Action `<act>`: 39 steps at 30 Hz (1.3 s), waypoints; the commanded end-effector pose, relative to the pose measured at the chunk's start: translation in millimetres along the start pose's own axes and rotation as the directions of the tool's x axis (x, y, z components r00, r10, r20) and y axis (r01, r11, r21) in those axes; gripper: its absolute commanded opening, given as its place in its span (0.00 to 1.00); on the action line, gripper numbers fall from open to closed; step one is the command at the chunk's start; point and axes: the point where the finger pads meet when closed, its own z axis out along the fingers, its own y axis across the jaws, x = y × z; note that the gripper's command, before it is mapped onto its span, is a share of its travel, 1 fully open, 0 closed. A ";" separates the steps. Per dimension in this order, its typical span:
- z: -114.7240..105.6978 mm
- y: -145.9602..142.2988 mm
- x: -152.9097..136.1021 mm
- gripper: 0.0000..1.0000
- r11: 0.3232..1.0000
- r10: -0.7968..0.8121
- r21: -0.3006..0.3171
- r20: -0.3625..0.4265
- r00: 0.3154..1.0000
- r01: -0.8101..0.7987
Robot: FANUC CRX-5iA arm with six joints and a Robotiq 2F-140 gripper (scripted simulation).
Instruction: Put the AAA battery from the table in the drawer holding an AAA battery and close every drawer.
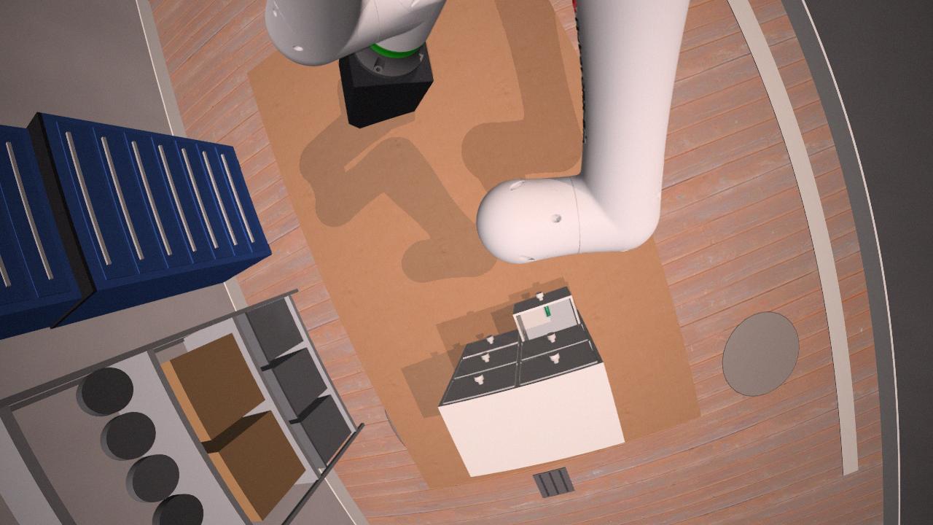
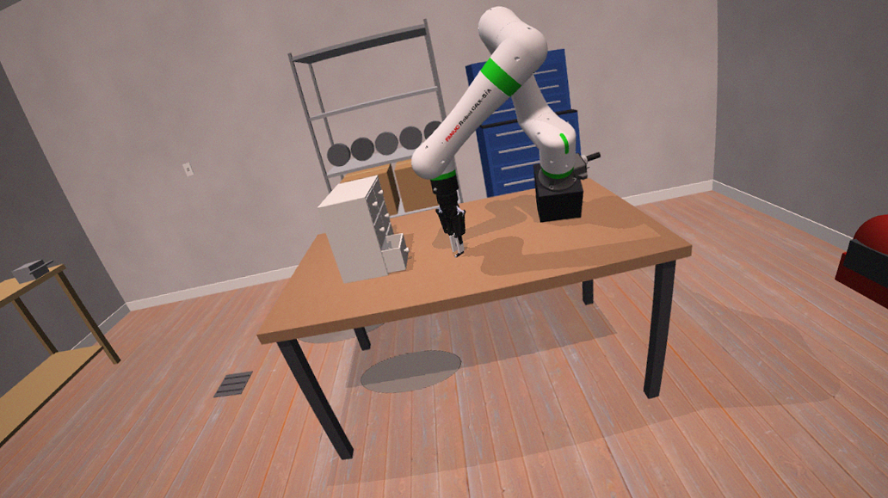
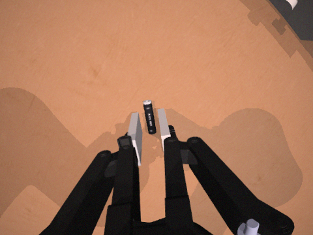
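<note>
The black AAA battery (image 3: 150, 122) with a silver end lies on the table. My gripper (image 3: 149, 121) (image 2: 458, 247) points down over it, with its narrowly spaced fingers open on either side of the battery. Gaps show between the battery and both pads in the wrist view. The arm hides both in the top view. The white chest (image 1: 534, 418) (image 2: 354, 240) stands upright with dark drawer fronts and white knobs. One bottom drawer (image 1: 520, 324) (image 2: 394, 259) is pulled out and looks level. A small green cylinder (image 1: 547, 311) lies in it. The other visible drawers look pushed in.
The chest stands to the left of my gripper in the exterior view, with the open drawer facing the gripper. The arm's black base (image 1: 388, 98) (image 2: 560, 201) stands on the table (image 2: 587, 246) at the right in that view. Shelves and blue cabinets stand beyond the table.
</note>
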 end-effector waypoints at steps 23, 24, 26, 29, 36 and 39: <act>16.9 0.2 0.1 0.15 1.000 0.000 0.000 0.000 1.000 0.000; 16.9 0.2 0.1 0.15 1.000 0.000 0.000 0.000 1.000 0.000; 16.9 0.2 0.1 0.15 1.000 0.000 0.000 0.000 1.000 0.000; 16.9 0.2 0.1 0.15 1.000 0.000 0.000 0.000 1.000 0.000; 16.9 0.2 0.1 0.15 1.000 0.000 0.000 0.000 1.000 0.000; 16.9 0.2 0.1 0.15 1.000 0.000 0.000 0.000 1.000 0.000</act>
